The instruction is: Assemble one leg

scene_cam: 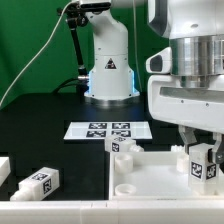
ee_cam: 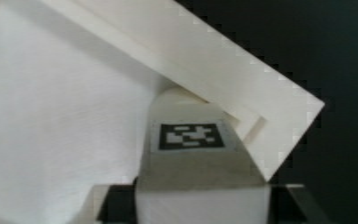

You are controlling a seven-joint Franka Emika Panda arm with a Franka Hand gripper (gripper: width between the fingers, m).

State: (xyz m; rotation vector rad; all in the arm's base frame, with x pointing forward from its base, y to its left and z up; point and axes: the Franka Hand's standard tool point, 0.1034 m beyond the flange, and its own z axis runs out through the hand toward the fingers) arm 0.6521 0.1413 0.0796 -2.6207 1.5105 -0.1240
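Wrist view: the tool [ee_cam: 197, 190] is closed on the leg [ee_cam: 197, 145], a white tagged peg held between its fingers, long axis running straight out from the tool. Just ahead lies a corner of the white panel [ee_cam: 87, 110]. In the exterior view, the leg [scene_cam: 203, 162] stands upright at the panel's [scene_cam: 150, 175] corner on the exterior view's right. The next move likely calls for opening the fingers to let go of the leg in that corner.
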